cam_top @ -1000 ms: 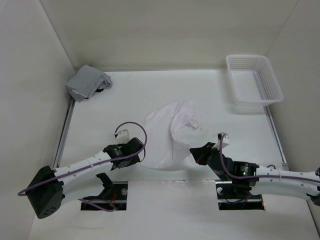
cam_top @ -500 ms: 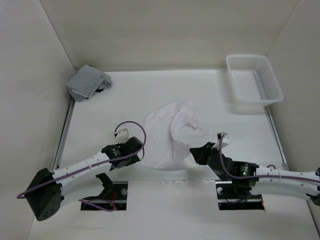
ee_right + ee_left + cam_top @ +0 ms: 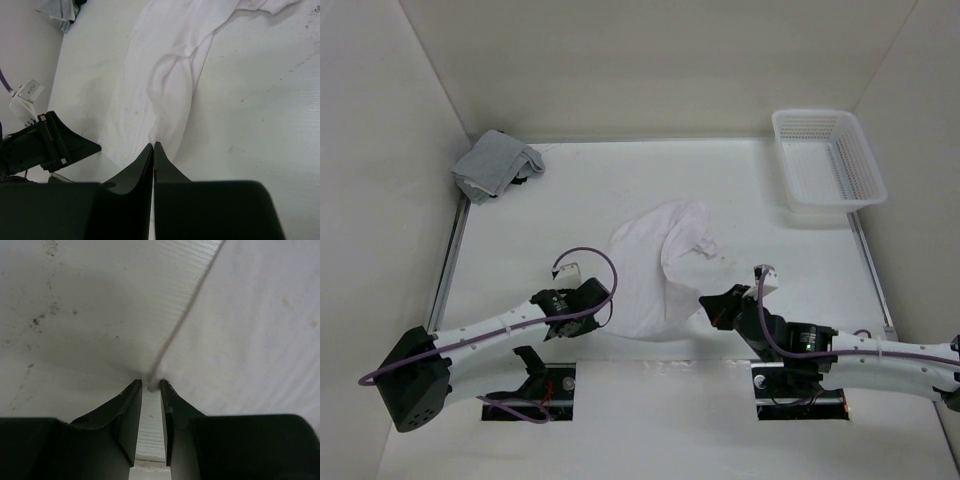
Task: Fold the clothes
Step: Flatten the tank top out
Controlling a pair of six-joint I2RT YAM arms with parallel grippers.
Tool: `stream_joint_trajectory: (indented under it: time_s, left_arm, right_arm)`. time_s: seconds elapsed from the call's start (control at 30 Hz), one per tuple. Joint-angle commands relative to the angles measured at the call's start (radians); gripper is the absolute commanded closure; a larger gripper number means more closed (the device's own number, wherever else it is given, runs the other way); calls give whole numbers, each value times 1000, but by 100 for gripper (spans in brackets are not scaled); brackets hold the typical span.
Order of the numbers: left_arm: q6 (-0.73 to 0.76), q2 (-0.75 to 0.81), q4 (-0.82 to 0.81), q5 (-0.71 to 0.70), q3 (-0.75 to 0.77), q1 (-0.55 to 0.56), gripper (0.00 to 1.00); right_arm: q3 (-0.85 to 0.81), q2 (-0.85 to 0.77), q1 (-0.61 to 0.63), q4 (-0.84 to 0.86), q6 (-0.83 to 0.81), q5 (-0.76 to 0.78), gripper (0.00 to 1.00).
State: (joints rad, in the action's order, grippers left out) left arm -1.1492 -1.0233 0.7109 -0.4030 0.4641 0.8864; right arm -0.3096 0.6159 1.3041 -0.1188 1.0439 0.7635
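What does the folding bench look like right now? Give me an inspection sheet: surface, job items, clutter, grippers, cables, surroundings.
Surface: white table, with small dark scuffs in the left wrist view.
Job's things: white garment, rumpled and not yet folded, mid-table.
Clutter: grey cloth bundle at the far left corner; white basket at the far right.
Grippers: left gripper has its jaws narrowly apart at the garment's near-left edge; right gripper is shut and seems to pinch the near-right edge.
Cables: left purple cable loops above the left wrist; right purple cable runs along the right arm; no snag seen.
Surroundings: plain white walls on three sides.
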Motion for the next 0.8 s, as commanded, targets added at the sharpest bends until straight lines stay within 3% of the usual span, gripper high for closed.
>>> stream_joint_trajectory:
  time_s: [0.0, 0.3, 0.53, 0.63, 0.77]
  left_arm:
    - [-24, -1, -25, -10, 27, 4, 79]
    - [-12, 25, -64, -37, -2, -31, 79]
    - [19, 35, -91, -14, -1, -37, 97]
    - [100, 126, -96, -20, 89, -72, 100]
    - [247, 225, -157, -108, 330, -146, 100]
  right_arm:
    - [-25, -15, 8, 48, -10, 5, 97]
    - [-28, -13, 8, 48, -15, -6, 97]
    - [-22, -45, 8, 48, -18, -1, 97]
    - [-72, -38, 2, 48, -73, -6, 98]
    - [-254, -7, -32, 30, -255, 31, 100]
